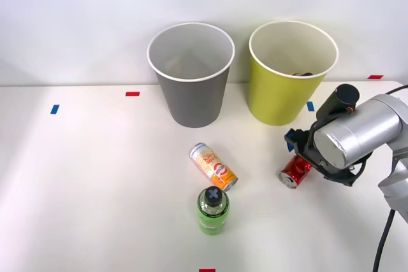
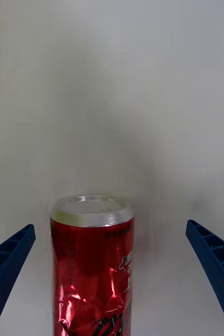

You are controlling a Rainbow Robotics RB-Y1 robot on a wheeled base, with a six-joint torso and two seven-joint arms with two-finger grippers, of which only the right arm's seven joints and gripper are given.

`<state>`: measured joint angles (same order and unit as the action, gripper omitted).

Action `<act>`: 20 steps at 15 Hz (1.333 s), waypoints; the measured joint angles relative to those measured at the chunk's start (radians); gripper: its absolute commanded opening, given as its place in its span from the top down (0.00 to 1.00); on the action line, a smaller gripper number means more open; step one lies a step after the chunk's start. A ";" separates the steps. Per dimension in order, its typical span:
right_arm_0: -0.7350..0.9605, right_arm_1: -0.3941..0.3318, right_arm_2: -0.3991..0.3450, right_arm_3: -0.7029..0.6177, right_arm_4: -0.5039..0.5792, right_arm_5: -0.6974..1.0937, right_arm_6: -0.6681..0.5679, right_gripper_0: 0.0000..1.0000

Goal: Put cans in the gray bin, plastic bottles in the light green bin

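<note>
A shiny red can point(image 1: 295, 170) lies on the white table, right of centre. My right gripper point(image 1: 294, 152) is down at it, open. In the right wrist view the red can point(image 2: 93, 268) lies between the two blue fingers point(image 2: 7, 262), closer to one of them, with a gap on each side. An orange-and-white can point(image 1: 213, 166) lies on its side mid-table. Just in front of it is the green plastic bottle point(image 1: 212, 211) with its dark, cross-marked cap. At the back stand the gray bin point(image 1: 191, 90) and, to its right, the light green bin point(image 1: 280, 97).
A dark object point(image 1: 302, 74) peeks over the near inner rim of the light green bin. Small red and blue tape marks point(image 1: 132, 93) dot the table. Open tabletop point(image 1: 95, 176) spreads across the left half. A pale wall rises behind the bins.
</note>
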<state>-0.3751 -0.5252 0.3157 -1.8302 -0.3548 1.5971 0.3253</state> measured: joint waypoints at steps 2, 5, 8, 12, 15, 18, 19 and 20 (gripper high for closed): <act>-0.001 -0.002 0.004 0.002 0.000 0.001 0.001 0.00; -0.001 -0.003 0.004 0.002 0.001 0.001 0.005 0.00; -0.001 -0.003 0.010 0.001 0.011 0.000 0.020 0.25; -0.001 -0.003 0.046 0.002 0.050 -0.014 0.052 0.60; -0.001 -0.002 0.055 0.001 0.055 -0.015 0.069 0.60; -0.001 -0.002 0.055 0.001 0.057 -0.015 0.080 0.61; -0.001 -0.002 0.055 0.001 0.058 -0.015 0.084 0.65; 0.000 -0.003 0.055 0.001 0.058 -0.015 0.090 0.76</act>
<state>-0.3750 -0.5279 0.3703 -1.8290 -0.2964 1.5817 0.4151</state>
